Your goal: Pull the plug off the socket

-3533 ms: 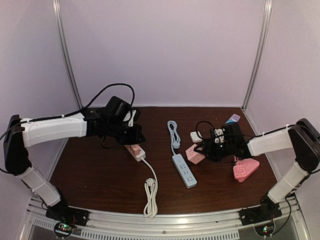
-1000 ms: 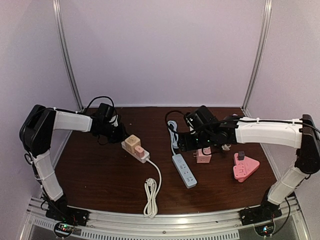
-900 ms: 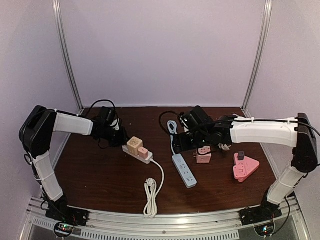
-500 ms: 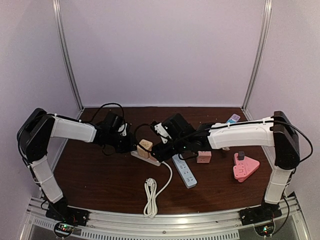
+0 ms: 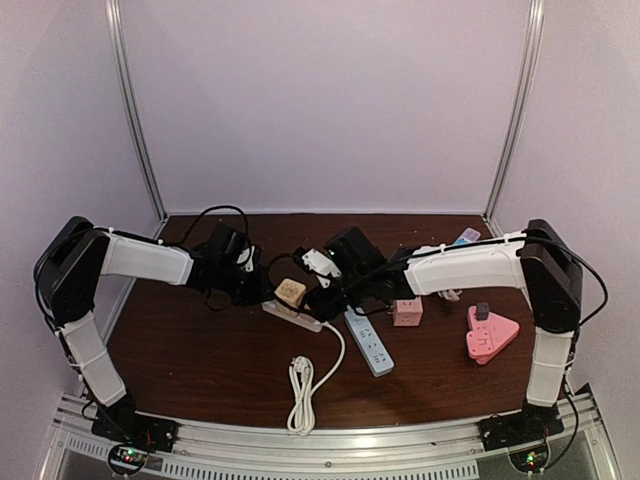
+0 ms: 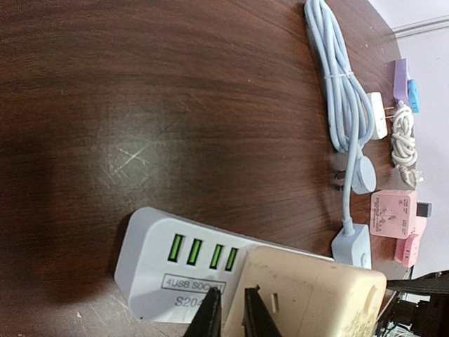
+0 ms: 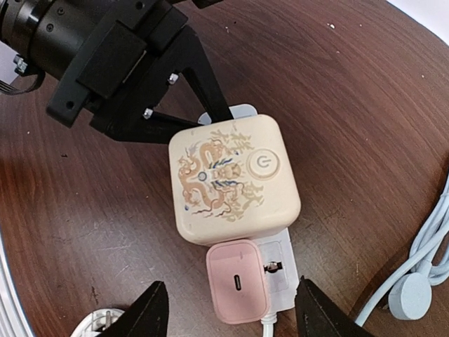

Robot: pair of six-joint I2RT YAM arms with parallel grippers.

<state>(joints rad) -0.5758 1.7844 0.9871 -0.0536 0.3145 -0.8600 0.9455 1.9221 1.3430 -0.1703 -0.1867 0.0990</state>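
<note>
Right hand (image 7: 231, 286) spread wide around the pink plug (image 7: 238, 275); left hand (image 6: 233, 316), nearly closed, seemingly presses the white strip (image 6: 151, 256).

A small pink plug (image 7: 237, 281) stands plugged into the white socket strip (image 6: 158, 263), tight beside a cream cube adapter (image 7: 231, 179) with a dragon print. The strip lies flat on the dark tabletop (image 7: 351, 105).
</note>
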